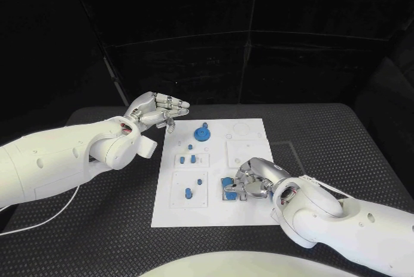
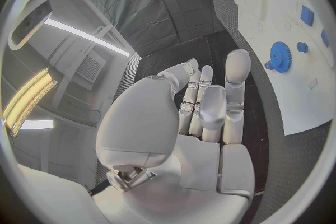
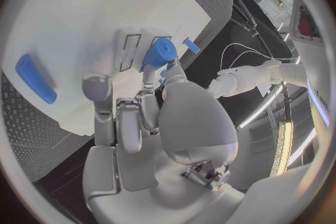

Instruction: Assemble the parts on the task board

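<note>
Head view: your left hand (image 1: 158, 112) hovers off task board (image 1: 250, 214) far-left corner, fingers apart, holding nothing. Your right hand (image 1: 255, 176) hovers over board's near-right area, fingers curled around blue parts (image 1: 230, 188); whether it holds one, cannot tell here. Blue gear (image 1: 202, 133) lies on board's far part.

Left wrist view: fingers (image 2: 236, 81) extended, empty; gear (image 2: 280, 56) on board, well apart.

Right wrist view: blue cylinder (image 3: 159, 54) pinched at fingertips (image 3: 172, 73) above board; blue bar (image 3: 35, 78) lies on board, apart.

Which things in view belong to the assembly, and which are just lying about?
Job: task board, blue gear, blue parts, blue piece at the right hand.
Lying about: white cable on the black table.
</note>
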Controlling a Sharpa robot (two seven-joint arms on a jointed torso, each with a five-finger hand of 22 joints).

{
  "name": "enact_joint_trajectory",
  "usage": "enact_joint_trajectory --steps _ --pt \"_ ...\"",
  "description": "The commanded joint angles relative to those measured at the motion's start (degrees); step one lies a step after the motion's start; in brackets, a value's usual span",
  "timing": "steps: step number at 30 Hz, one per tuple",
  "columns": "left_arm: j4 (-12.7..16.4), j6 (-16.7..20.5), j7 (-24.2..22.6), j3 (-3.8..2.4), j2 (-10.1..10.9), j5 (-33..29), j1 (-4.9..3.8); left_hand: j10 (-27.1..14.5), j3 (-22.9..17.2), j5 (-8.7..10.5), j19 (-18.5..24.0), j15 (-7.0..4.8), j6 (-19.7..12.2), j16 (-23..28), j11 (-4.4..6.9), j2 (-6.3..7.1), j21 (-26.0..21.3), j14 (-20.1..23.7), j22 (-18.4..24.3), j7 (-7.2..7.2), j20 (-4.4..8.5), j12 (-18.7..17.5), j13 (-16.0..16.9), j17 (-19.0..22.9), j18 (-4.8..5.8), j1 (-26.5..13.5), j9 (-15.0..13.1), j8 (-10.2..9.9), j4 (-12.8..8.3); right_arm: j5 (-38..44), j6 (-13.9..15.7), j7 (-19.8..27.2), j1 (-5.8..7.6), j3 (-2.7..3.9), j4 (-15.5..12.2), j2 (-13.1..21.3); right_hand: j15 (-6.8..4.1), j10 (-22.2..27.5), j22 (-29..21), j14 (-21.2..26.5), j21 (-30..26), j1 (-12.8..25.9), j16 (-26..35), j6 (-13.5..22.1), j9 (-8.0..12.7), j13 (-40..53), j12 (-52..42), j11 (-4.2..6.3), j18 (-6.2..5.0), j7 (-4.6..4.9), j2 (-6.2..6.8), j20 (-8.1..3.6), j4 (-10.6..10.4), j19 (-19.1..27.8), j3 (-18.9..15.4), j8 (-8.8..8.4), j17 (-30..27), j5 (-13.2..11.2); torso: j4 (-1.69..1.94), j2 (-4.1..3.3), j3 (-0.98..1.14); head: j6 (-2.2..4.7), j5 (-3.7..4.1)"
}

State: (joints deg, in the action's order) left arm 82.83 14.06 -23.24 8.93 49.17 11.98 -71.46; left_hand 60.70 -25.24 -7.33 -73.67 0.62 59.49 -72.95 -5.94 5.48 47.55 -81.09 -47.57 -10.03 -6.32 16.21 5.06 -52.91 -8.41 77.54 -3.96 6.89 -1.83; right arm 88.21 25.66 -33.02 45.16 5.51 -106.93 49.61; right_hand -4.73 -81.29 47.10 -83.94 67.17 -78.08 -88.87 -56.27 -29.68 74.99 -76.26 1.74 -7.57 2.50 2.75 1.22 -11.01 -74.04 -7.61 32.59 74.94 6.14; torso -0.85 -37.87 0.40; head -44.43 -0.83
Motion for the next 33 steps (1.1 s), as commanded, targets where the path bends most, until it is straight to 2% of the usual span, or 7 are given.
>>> enact_joint_trajectory --steps 1,7,12,17,23,27,33 --pt "0.01 -0.34 -0.08 -0.04 -0.09 -0.2 -0.07 -0.32 0.09 0.23 0.28 0.08 -0.38 -0.01 0.13 -0.16 -0.37 0.36 0.05 0.1 -0.01 0.19 -0.07 -0.01 -0.9 -0.6 0.07 0.05 -0.07 2.89 -2.23 -0.83 -0.11 -0.18 0.58 0.24 -0.54 -0.46 0.33 -5.7 0.36 -1.57 -0.32 -0.17 -0.24 0.22 -0.32 0.16 0.31 -0.42 -0.52 -0.03 0.73 -0.4 0.12 0.38 13.47 0.08 -0.08 0.03 0.02 -0.09 -0.03" --pt "-0.08 -0.36 -0.09 -0.04 -0.14 -0.2 -0.07 -0.32 0.09 0.23 0.28 0.08 -0.38 -0.01 0.13 -0.16 -0.37 0.36 0.05 0.1 -0.01 0.19 -0.07 -0.01 -0.9 -0.6 0.07 0.05 -0.07 4.42 -2.12 -0.8 -0.11 -0.18 0.71 0.4 -0.67 -0.87 0.89 -5.76 0.67 -2.71 -0.44 -0.27 -0.52 0.88 -0.9 0.33 0.4 -0.61 -1.08 -0.16 1.37 -0.6 0.33 0.73 13.72 -0.88 -0.04 0.03 0.05 -0.15 0.04" --pt "-0.13 -0.38 -0.09 -0.04 -0.18 -0.2 -0.07 -0.32 0.09 0.23 0.28 0.08 -0.38 -0.01 0.13 -0.16 -0.37 0.36 0.05 0.1 -0.01 0.19 -0.07 -0.01 -0.9 -0.6 0.07 0.05 -0.07 3.41 -1.72 -0.21 -0.11 -0.18 0.6 0.44 -0.67 -0.97 1.14 -5.79 0.81 -1.82 -0.52 -0.29 -0.61 1.01 -1.01 0.3 0.45 -0.54 -1.17 -0.2 0.79 -0.7 -0.05 0.83 13.86 -1.11 0.02 -0.02 0.05 -0.1 0.05" --pt "-0.19 -0.46 -0.08 -0.04 -0.21 -0.2 -0.06 -0.32 0.09 0.23 0.28 0.08 -0.38 -0.01 0.13 -0.16 -0.37 0.36 0.05 0.1 -0.01 0.19 -0.07 -0.01 -0.9 -0.6 0.07 0.05 -0.07 1.22 0.5 2.16 -0.11 -0.18 0.28 0.47 -0.71 -1.45 2.32 -5.95 1.51 0.94 -0.89 -0.29 -0.84 1.74 -1.65 0.37 0.63 -0.65 -1.41 -0.24 -1.48 -1.17 -1.49 1.04 14.59 1.37 -0.08 0.02 0.04 -0.08 -0.04" --pt "-0.19 -0.5 -0.09 -0.03 -0.25 -0.2 -0.05 -0.32 0.09 0.23 0.28 0.08 -0.38 -0.01 0.13 -0.16 -0.37 0.36 0.05 0.1 -0.01 0.19 -0.07 -0.01 -0.9 -0.6 0.07 0.05 -0.07 -1.17 3.31 5.22 -0.11 -0.18 -0.17 0.66 -0.79 -1.78 2.97 -6.05 1.9 1.29 -1.11 -0.46 -0.91 2.24 -2.1 0.45 0.72 -0.74 -1.64 -0.29 -1.98 -1.44 -1.86 1.13 15.02 1.49 -0.03 -0.02 0.04 -0.07 0.06" --pt "-0.21 -0.52 -0.06 -0.03 -0.24 -0.2 -0.05 -0.32 0.09 0.23 0.28 0.08 -0.38 -0.01 0.13 -0.16 -0.37 0.36 0.05 0.1 -0.01 0.19 -0.07 -0.01 -0.9 -0.6 0.07 0.05 -0.07 -2.07 3.88 6.21 -0.11 -0.18 -0.47 1.09 -0.8 -1.85 3.19 -6.06 2.03 1.35 -1.13 -0.47 -0.92 2.36 -2.21 0.46 0.76 -0.76 -1.69 -0.31 -2.09 -1.53 -1.93 1.14 15.06 1.48 -0.01 0.05 0.03 -0.04 0.05" --pt "-0.22 -0.54 -0.04 -0.02 -0.22 -0.2 -0.05 -0.34 0.08 0.23 0.28 0.08 -0.39 -0.02 0.13 -0.18 -0.38 0.37 0.06 0.1 -0.02 0.21 -0.07 -0.01 -0.91 -0.6 0.07 0.05 -0.08 -2.99 3.11 7.1 -0.11 -0.18 -1.0 1.95 -0.82 -1.87 3.22 -6.06 2.06 1.22 -1.13 -0.48 -0.93 2.39 -2.23 0.5 0.76 -0.81 -1.78 -0.32 -2.09 -1.54 -1.94 1.14 15.06 1.54 0.0 0.03 0.03 -0.03 -0.04"
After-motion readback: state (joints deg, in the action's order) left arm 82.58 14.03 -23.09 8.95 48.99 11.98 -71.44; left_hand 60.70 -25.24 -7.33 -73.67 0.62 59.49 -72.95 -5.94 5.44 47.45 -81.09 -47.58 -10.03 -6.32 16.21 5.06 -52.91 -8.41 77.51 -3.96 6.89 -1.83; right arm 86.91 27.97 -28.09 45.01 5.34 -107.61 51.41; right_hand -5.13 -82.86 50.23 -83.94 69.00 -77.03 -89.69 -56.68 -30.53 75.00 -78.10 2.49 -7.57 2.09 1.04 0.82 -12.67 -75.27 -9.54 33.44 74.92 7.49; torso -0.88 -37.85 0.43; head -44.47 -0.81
